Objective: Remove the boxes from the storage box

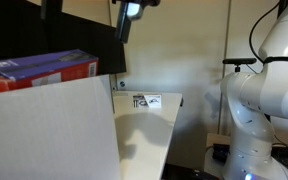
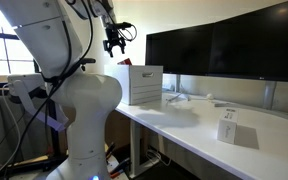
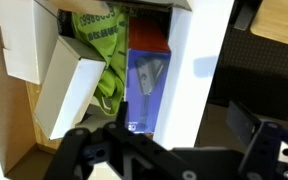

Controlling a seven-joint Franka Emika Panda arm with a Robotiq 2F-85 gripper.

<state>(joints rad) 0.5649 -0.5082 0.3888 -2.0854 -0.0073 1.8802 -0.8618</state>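
Hand: the hand (image 2: 114, 44) hangs above the storage box (image 2: 139, 84). Its fingers are spread wide and there is nothing between them.
Hand contact: none. In the wrist view the dark fingers (image 3: 84, 150) are clear of the contents below.
Storage box: stands on the white worktop (image 2: 194, 125) near its edge, with the top open.
Contents, red carton: the red carton (image 3: 144, 80), purple-blue face up, lies against one white wall of the storage box. In an exterior view its top shows above the rim.
Contents, other: a green bag-like item (image 3: 106, 55) is touching the red carton. A white carton (image 3: 69, 95) leans on the far side of it, though this may be a flap.
Outside the box: one small white carton (image 2: 229, 130) stands on the worktop, well apart from the storage box.
Progress, done: judged partly complete, because a carton is already out on the worktop.
Progress, left: the red carton, and probably the white one, have not yet been lifted out.
Step in hand: judged to be lining up over the opening for a descent.
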